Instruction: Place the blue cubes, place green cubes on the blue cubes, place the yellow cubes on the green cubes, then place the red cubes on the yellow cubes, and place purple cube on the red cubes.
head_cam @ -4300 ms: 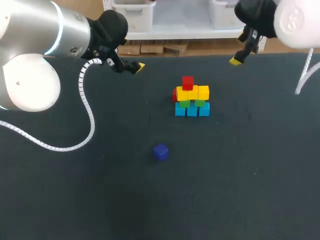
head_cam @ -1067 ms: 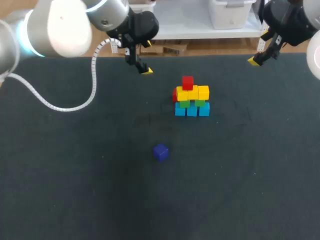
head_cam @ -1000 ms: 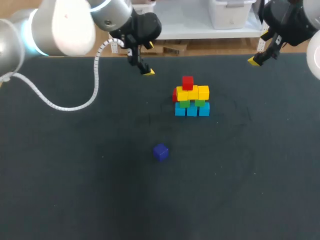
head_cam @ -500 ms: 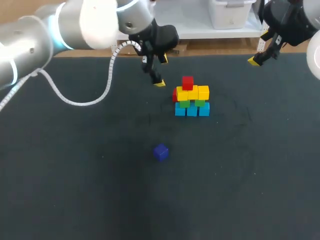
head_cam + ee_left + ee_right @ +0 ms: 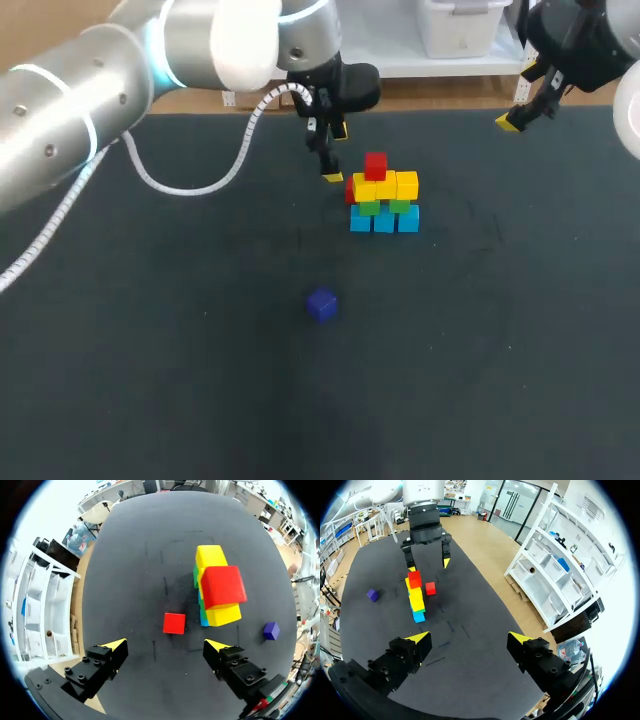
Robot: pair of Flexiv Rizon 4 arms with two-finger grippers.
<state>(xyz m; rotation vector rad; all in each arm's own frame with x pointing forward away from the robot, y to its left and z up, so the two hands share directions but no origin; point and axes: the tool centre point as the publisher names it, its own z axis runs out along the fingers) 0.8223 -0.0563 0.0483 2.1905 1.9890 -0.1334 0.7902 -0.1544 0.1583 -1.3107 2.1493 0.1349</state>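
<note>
A cube stack (image 5: 384,200) stands mid-table at the back: blue cubes (image 5: 384,222) at the base, green cubes (image 5: 368,207), yellow cubes (image 5: 386,186), and one red cube (image 5: 375,165) on top. A second red cube (image 5: 349,189) lies on the table a little behind the stack. The purple cube (image 5: 321,304) sits alone nearer the front. My left gripper (image 5: 336,153) hangs open just left of the stack; in its wrist view the loose red cube (image 5: 174,623) lies ahead of its open gripper (image 5: 165,645), untouched. My right gripper (image 5: 516,100) is open at the far right, holding nothing.
The dark table (image 5: 180,380) stretches wide around the stack. In the right wrist view the stack (image 5: 415,597), loose red cube (image 5: 430,588) and purple cube (image 5: 372,595) lie far ahead of its gripper (image 5: 469,637), with my left gripper (image 5: 427,565) beyond them.
My left arm has swung right and lowered from the back left until its gripper is beside the stack. The right arm has shifted a little to the right, and all cubes have stayed put.
</note>
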